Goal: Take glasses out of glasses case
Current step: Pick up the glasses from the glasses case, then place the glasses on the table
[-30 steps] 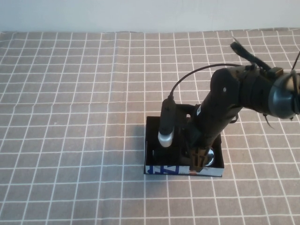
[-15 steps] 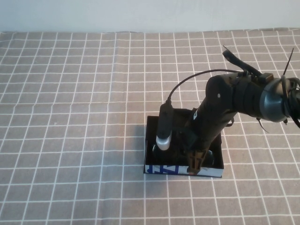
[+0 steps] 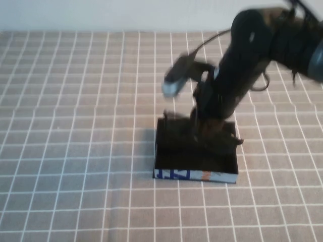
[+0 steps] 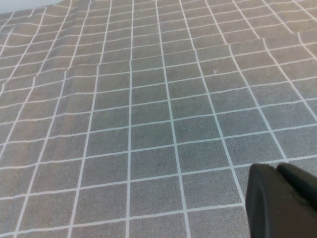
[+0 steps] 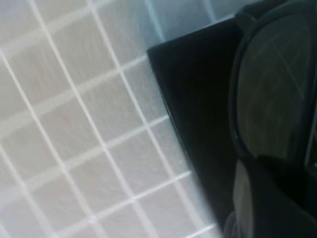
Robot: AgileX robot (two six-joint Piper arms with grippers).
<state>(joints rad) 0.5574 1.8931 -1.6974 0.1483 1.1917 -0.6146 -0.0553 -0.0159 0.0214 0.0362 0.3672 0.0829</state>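
The black glasses case [image 3: 196, 175] lies open on the checked cloth, its blue, white and orange front edge towards me. My right gripper [image 3: 204, 122] is shut on the black glasses [image 3: 220, 136] and holds them tilted just above the case's back half. In the right wrist view a greyish lens [image 5: 272, 89] shows in front of my right gripper [image 5: 267, 162], above the case's dark interior [image 5: 198, 104]. My left gripper [image 4: 277, 169] hangs over bare cloth with its fingers together and nothing between them; it is out of the high view.
The grey checked tablecloth [image 3: 75, 126] covers the whole table. A white wall [image 3: 101, 12] runs along the far edge. The right arm's cable and a white-tipped black cylinder [image 3: 172, 83] stick out to the left of the arm.
My right arm has risen and pulled back from the case's front, lifting the glasses off the case floor. The case has stayed where it was.
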